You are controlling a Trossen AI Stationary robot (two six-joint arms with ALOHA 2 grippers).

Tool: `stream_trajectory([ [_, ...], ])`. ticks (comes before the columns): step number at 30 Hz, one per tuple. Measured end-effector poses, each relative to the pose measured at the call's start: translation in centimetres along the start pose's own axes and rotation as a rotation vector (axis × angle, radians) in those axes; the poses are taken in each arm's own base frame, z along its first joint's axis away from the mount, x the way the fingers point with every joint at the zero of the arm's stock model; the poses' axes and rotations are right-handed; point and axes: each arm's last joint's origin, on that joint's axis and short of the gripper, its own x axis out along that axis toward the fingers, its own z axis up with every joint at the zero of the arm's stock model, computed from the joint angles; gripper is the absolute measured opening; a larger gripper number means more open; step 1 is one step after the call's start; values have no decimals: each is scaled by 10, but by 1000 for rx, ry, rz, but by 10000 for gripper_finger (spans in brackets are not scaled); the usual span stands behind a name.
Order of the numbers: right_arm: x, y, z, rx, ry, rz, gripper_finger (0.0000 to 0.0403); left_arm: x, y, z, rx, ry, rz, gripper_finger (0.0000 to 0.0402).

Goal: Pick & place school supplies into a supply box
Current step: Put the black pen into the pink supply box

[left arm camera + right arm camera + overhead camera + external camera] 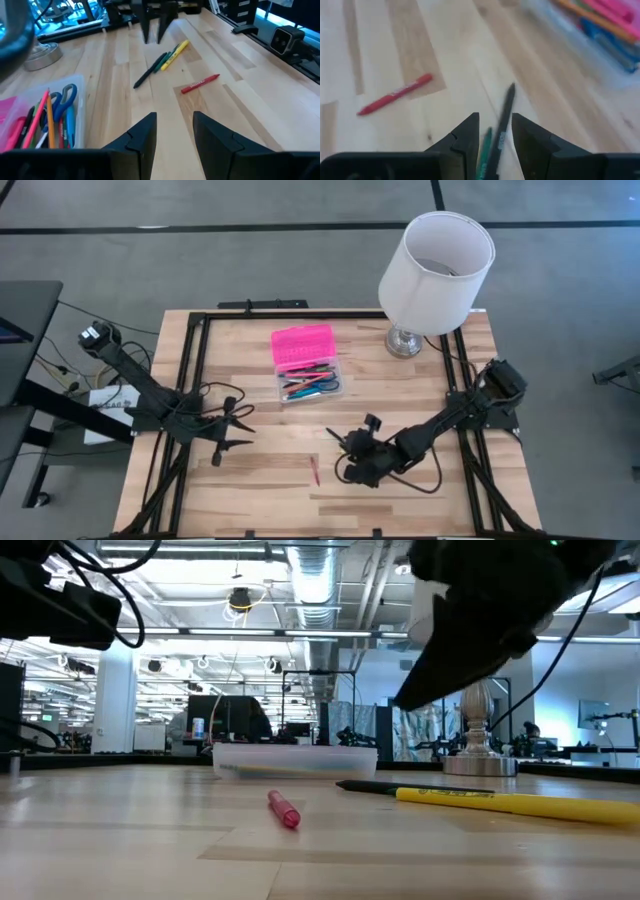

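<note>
Hovering right fingers (345,442) sit parted over the bench (260,480), box (308,375) beyond. Low: red pen (283,809) before box. Left wrist: left fingers (172,132) parted, empty. Right wrist: dark pen (502,125) between fingertips, ungripped.

Open-plan lab, exposed ceiling ducts (310,580), distant workstations (240,720)

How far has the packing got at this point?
Mostly done: the box already holds scissors and many pens. In hand: the right gripper is open around the dark pen, not yet closed. Left on the table: that pen, a green one, the yellow marker and the red one. The left gripper waits open.
</note>
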Motion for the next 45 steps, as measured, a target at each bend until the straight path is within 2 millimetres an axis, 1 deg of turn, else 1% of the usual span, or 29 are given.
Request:
stream_trajectory([
  [2, 9, 0, -1, 11, 38, 17, 107, 0, 0, 0, 0, 0, 3, 123],
  [4, 11, -5, -4, -8, 67, -13, 107, 0, 0, 0, 1, 0, 8, 123],
  [6, 13, -7, 1, 28, 55, -11, 107, 0, 0, -1, 4, 4, 16, 123],
  [8, 16, -9, 0, 47, 78, -13, 107, 0, 1, 0, 3, 2, 23, 123],
  [13, 29, -14, -4, 49, 145, 2, 107, 0, 1, 0, 3, 2, 29, 123],
  [17, 36, -21, 0, 63, 157, -3, 107, 0, 1, 0, 2, 2, 29, 123],
  [31, 44, -28, 11, 35, 123, 25, 107, 0, 0, 0, -4, 3, 20, 123],
  [45, 47, -30, 14, 96, 131, 50, 107, 0, 1, -3, -12, 25, 21, 123],
])
